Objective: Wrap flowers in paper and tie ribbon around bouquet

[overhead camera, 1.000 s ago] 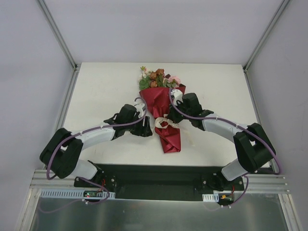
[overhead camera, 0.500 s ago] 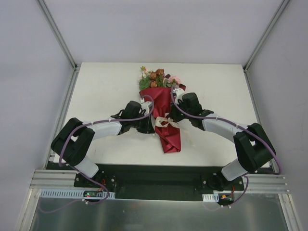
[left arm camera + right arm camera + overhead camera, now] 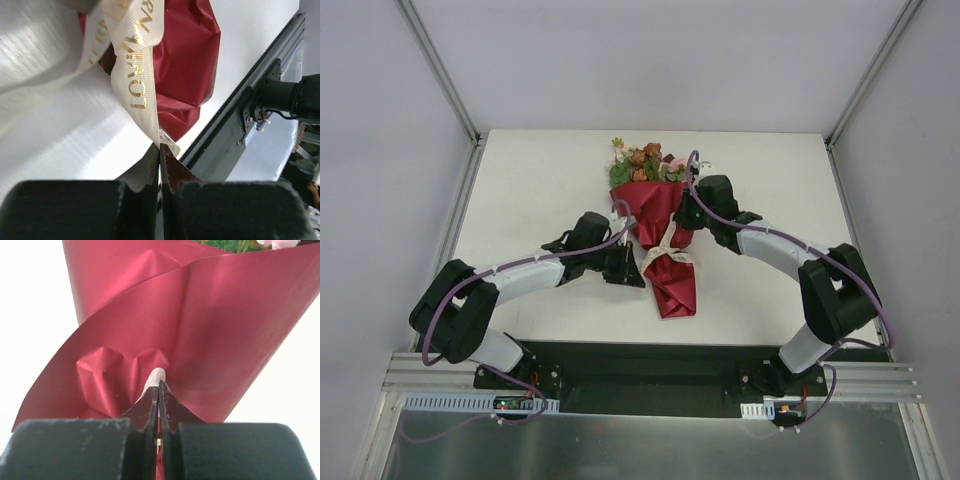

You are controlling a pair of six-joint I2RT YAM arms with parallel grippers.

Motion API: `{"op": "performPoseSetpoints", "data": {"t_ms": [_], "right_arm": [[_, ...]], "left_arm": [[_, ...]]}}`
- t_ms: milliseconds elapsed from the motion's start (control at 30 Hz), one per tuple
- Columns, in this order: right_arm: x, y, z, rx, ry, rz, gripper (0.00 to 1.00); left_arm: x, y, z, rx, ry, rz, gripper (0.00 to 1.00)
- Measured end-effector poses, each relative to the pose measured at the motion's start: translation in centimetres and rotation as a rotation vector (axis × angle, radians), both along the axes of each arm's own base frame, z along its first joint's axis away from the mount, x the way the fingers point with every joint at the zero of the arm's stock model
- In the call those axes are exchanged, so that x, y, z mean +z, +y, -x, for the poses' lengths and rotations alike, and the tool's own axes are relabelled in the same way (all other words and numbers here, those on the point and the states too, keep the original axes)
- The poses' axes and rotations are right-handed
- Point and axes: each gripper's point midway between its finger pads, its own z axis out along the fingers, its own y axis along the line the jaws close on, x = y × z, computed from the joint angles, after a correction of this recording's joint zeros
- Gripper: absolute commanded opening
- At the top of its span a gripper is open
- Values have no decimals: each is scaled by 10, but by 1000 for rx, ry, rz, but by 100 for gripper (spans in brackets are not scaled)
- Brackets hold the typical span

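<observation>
A: Your left gripper (image 3: 160, 150)?
B: Clamped on one ribbon (image 3: 134, 65) end, beside the paper (image 3: 187, 60) cone's tail.
A: Your right gripper (image 3: 159, 385)?
B: Pinched tight on the other end, against the paper.
A: Bouquet (image 3: 655, 215)?
B: Lying mid-table (image 3: 530, 190), ribbon across its middle, flowers (image 3: 645, 160) at the far end.

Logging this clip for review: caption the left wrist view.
Left jaws shut on the end of the gold-lettered ribbon, which runs up over the dark red paper.
</observation>
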Motion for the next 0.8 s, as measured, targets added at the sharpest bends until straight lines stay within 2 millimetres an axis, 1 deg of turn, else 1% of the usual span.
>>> {"op": "performPoseSetpoints", "data": {"t_ms": [100,167,333,400,500,667,800], "right_arm": [[-10,-2,-5,-33,38,-10,0],[-16,-3,-6,-47,55,-10,0],[-17,-9,-10,-80,60,-13,0],[-17,-14,-13,-94,61,-15,0],[-17,-24,-19,-118,61,-17,0],[-17,-32,-24,-143,62,-22,0],[-15,-33,-27,-149,56,-33,1]], "left_arm": [[2,-6,14,-19,61,11,0],[7,-12,22,-43,85,18,0],[29,-30,32,-95,100,65,0],[31,-34,35,-107,104,72,0],[22,-39,45,-125,137,53,0],[-9,-35,55,-109,209,-25,0],[-18,-31,58,-95,220,-51,0]]}}
